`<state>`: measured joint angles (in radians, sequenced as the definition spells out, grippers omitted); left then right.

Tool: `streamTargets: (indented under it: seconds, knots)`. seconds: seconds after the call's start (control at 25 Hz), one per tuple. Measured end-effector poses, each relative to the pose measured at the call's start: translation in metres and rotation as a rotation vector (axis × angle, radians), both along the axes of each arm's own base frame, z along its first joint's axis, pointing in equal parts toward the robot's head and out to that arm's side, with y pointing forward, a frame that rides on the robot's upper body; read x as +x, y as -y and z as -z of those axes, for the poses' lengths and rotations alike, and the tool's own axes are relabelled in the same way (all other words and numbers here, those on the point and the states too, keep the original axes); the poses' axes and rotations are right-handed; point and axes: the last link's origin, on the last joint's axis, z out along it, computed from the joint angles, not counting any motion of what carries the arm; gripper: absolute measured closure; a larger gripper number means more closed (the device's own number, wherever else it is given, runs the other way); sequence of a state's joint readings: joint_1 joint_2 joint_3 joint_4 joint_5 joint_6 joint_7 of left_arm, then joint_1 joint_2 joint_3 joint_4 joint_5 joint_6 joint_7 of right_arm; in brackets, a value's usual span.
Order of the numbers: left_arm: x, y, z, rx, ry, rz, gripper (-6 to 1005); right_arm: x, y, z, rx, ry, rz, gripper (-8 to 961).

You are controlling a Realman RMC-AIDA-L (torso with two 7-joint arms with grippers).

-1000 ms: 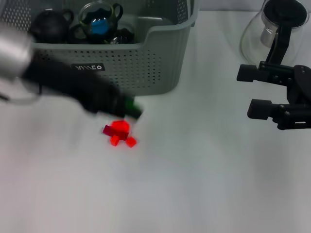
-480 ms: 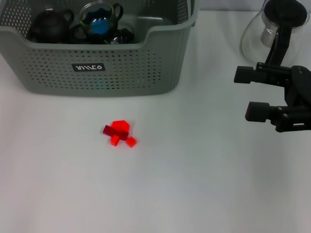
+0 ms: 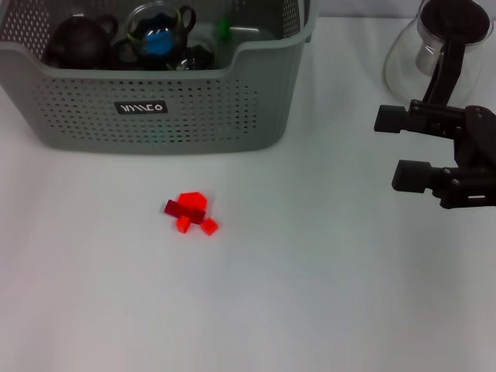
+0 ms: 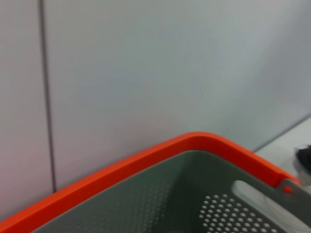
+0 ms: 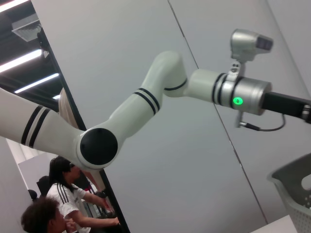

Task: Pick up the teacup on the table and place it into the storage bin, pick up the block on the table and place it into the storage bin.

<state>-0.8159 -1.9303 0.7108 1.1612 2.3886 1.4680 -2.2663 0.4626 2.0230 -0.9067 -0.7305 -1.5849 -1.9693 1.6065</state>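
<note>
Red block unmoved since earlier; right pincer has not moved.

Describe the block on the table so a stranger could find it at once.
Start at the big grey-green storage bin at the back of the white table. Just in front of it, below its black label, lies the block, alone on the bare surface. It is the only bright red thing there: a small cluster of cubes with one darker red piece, well apart from the right pincer.
</note>
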Motion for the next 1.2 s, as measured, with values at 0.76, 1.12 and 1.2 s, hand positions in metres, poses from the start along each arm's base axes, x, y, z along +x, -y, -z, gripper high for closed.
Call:
streamTargets:
  seconds: [0.76,1.12,1.2]
  knots:
    - [-0.002,0.132,0.057,-0.529,-0.200,0.135,51,0.001,-0.005,-0.005,0.024,-0.006,0.015,25]
    - [-0.017,0.129,0.127,-0.583,-0.332,-0.164,51,0.001,-0.007,-0.007,0.031,0.010,0.001,25]
    - [-0.017,0.128,0.137,-0.585,-0.347,-0.210,51,-0.001,-0.009,-0.007,0.030,0.022,-0.015,25]
